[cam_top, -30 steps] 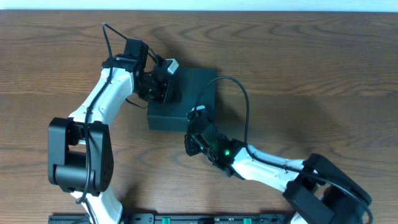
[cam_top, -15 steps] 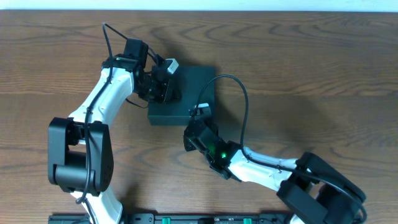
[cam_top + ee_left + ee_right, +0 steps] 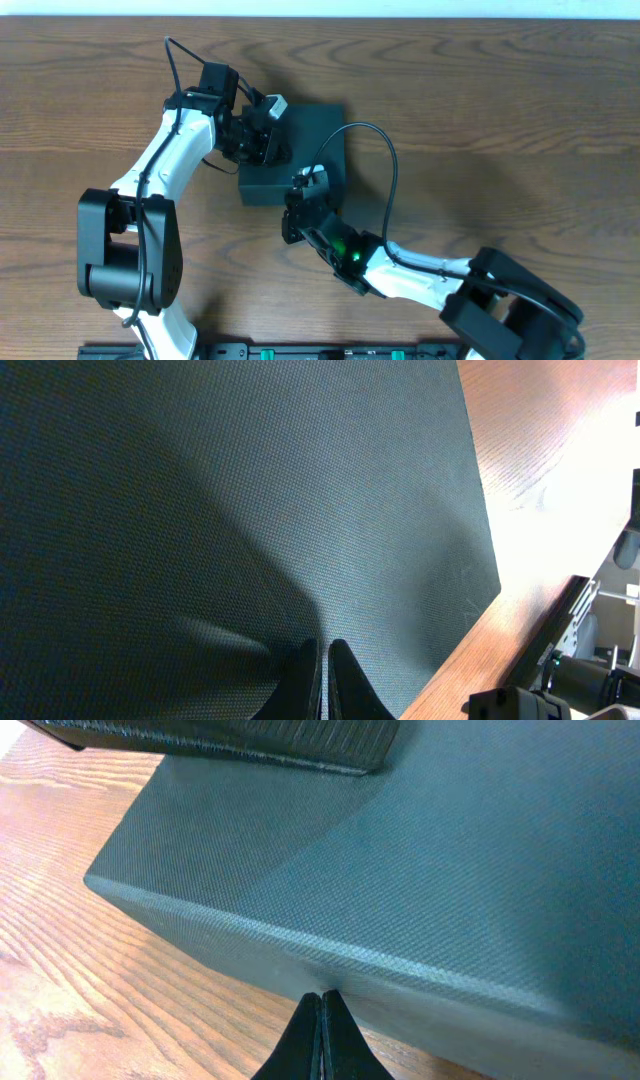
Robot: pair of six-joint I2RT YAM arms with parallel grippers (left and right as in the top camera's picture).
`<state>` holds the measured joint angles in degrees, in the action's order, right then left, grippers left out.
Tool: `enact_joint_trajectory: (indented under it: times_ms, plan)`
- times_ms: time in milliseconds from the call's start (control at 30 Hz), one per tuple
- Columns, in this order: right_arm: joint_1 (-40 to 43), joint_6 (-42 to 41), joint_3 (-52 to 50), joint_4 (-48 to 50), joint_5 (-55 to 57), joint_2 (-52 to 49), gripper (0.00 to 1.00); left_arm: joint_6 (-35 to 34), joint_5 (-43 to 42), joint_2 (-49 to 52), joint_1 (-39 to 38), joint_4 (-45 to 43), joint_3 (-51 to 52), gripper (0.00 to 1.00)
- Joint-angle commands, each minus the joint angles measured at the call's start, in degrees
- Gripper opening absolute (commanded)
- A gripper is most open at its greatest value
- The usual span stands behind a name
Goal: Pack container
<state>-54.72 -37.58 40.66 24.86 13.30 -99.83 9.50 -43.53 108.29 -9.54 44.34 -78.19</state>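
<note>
1. Right hand (image 3: pixel 322 998): clenched, grasping nothing. Its tips were set against the container's near wall, just below the top edge. Over the last second it had slid leftward along that wall, toward the near-left corner.
2. Container (image 3: pixel 312 135): black box, lid lying flat. It sat directly ahead of the right hand and beneath the left hand. Its near edge had crept slightly away from the right hand in that second, so it was probably being nudged, not opened.
3. Left hand (image 3: pixel 322 652): clenched, holding nothing, tips resting on the lid. Its position was unchanged, and it seemed to be pinning the box.
4. Bearing on the task: the lid was shut and the contents hidden. Whether packing was over or not yet begun could not be told.
5. Surface (image 3: pixel 520 110): wood-grain, carrying the box. No packets were in view.
6. Obstructions: the right arm's cable (image 3: pixel 392 165) arched over the box's right side. The left hand on the lid would block any lifting of the flap.
</note>
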Motion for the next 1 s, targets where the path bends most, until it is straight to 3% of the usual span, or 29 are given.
enact_joint_trajectory:
  times_ms: [0,200,967]
  plan:
    - [-1.2,-2.7,0.6,1.8,0.1,-2.9,0.02,1.2,2.2,1.9,-0.2,1.0,0.6,0.06]
    - [-3.0,-2.7,0.7,9.5,0.3,-6.9,0.02,1.2,2.2,1.9,-0.2,1.1,0.6,0.06]
    - [-3.0,-3.7,2.4,15.2,8.8,-11.1,0.02,1.2,2.2,1.9,-0.2,2.4,0.6,0.06]
